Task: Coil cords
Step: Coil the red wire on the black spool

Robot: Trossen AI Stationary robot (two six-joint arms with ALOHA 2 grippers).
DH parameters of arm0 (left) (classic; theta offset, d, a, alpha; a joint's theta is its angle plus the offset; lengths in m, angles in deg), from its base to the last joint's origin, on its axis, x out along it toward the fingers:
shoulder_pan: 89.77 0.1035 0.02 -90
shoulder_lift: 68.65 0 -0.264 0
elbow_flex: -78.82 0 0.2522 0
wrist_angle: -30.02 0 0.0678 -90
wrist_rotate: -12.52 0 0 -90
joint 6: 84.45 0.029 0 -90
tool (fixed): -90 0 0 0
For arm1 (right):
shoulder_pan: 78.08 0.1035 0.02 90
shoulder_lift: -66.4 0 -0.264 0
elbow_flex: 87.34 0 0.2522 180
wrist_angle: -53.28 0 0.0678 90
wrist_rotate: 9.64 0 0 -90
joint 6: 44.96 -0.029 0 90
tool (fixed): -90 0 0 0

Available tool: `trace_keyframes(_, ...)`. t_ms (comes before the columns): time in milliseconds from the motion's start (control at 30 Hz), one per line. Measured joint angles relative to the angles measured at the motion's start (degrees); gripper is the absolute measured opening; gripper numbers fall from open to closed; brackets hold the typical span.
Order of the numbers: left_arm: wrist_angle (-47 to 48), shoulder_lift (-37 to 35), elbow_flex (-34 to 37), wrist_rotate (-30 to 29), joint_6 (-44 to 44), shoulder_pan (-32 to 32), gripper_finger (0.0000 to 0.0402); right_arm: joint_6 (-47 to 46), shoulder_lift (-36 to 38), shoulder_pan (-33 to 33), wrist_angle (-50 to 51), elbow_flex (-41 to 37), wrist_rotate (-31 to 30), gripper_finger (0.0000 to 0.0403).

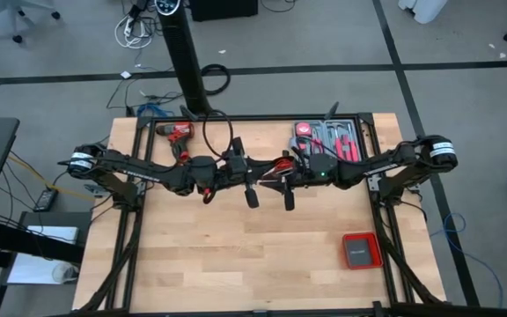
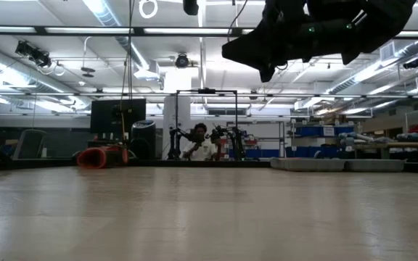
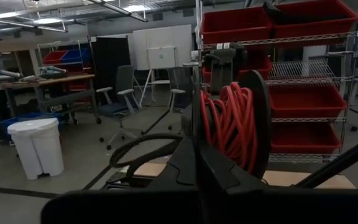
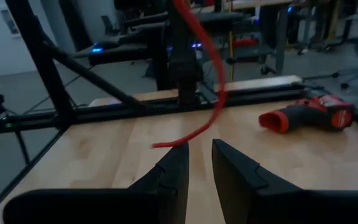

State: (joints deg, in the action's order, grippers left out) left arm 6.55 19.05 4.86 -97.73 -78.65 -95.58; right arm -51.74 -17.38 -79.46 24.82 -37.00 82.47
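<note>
From above, both arms meet over the middle of the tabletop [image 1: 236, 255], nearer its far edge. The left end effector [image 1: 252, 195] and the right end effector [image 1: 287, 199] hang close together above the wood, with the red cord [image 1: 282, 165] bunched between the two wrists. A drill [image 1: 176, 134] lies near the far left corner, a tool case [image 1: 328, 139] by the far right corner, and a red box [image 1: 360, 250] towards the near right corner. At table height, only the dark bulk of an arm [image 2: 318, 29] shows overhead; the wood below is bare, and a person sits far off in the room. Through the left wrist, the cord appears as red loops [image 3: 229, 121] wound around a dark reel, straight ahead of the left end effector, whose fingers are closed with nothing visibly between them. Through the right wrist, the right end effector [image 4: 199, 163] stands slightly parted and empty, and a loose end of cord [image 4: 194, 130] curves down to just beyond its fingertips [image 4: 180, 149], apart from them. The work seems to be mid-winding: most of the cord looks looped and a tail hangs free. The next move probably calls for the right end effector to close on that tail and carry it round onto the loops without pulling them loose.
</note>
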Motion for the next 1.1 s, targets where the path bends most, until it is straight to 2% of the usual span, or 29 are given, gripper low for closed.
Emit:
trace_keyframes(167, 0.05, 0.00, 0.00, 0.00, 0.00, 0.00, 0.0000, 1.05, 1.79, -0.96, 3.67, -0.04, 1.08, 0.0071)
trace_keyframes(400, -0.16, 0.00, 0.02, -0.02, -0.35, -0.63, 0.0000, 2.53, 1.46, -0.99, 3.71, -0.04, -0.21, 0.0064)
trace_keyframes(533, 0.02, 0.00, 0.02, -0.76, -1.67, -1.01, 0.0000, 9.20, 1.46, -0.22, 4.21, -0.04, -1.45, 0.0064)
trace_keyframes(800, 0.12, -0.53, 0.04, -4.76, -1.97, -1.36, 0.0000, 27.61, 1.46, 7.35, 10.59, -0.07, -19.28, 0.0053)
trace_keyframes(1000, -0.30, -1.30, 0.04, -5.49, -2.43, -1.36, 0.0000, 44.98, 1.46, 17.55, 9.15, -0.07, -38.72, 0.0041)
trace_keyframes(1100, -0.25, -1.53, 0.04, -5.42, -3.45, -1.36, 0.0000, 53.41, 1.46, 21.13, 5.28, -0.07, -42.00, 0.0036)
